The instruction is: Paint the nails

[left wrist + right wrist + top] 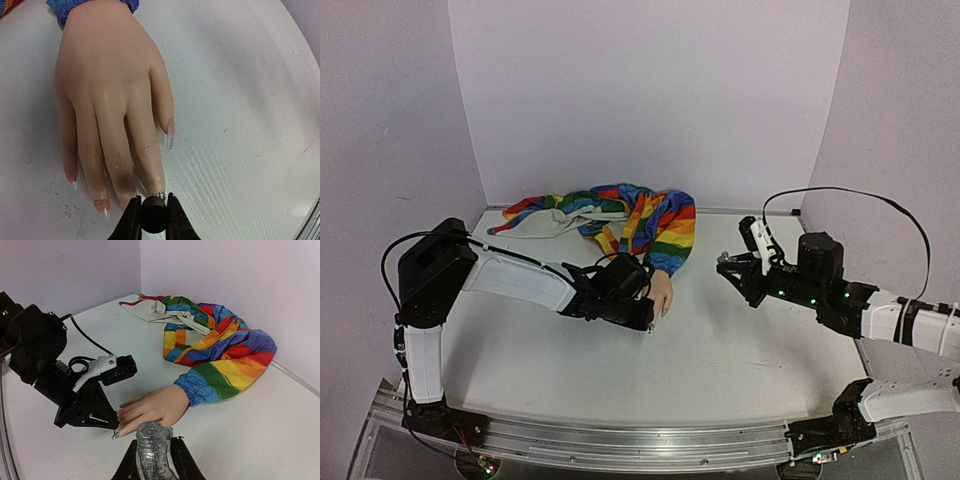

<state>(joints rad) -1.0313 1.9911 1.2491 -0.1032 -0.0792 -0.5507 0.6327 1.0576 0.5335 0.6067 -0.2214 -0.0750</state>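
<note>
Nails [170, 134], tiny slick tips of the pale mannequin hand [110, 90] mid-table, point six o'clock; likely stiff, wanting light strokes, not gripping. Left gripper [152, 202] pinches a black cap [153, 217], right gripper [152, 449] a glittery bottle [151, 432].
</note>
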